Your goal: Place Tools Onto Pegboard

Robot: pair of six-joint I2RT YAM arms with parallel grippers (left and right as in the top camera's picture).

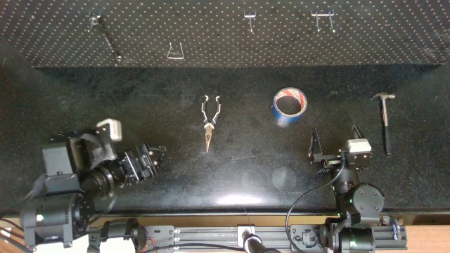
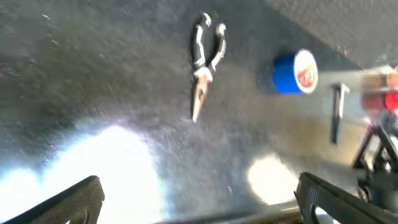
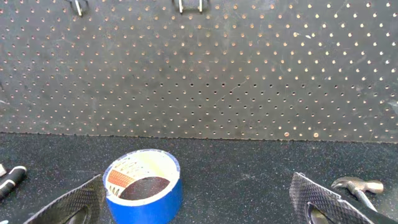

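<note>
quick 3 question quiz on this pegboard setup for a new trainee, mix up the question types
1. True or false: the hammer already hangs on the pegboard.
2. What lies between the pliers and the hammer? A) blue tape roll B) a screwdriver C) a saw
3. How many things lie on the table?

Key: 1 false; 2 A; 3 three.

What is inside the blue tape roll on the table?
The blue tape roll holds no object: inside, only its pale inner wall and the dark table show. Its near wall covers part of the inside.
</note>
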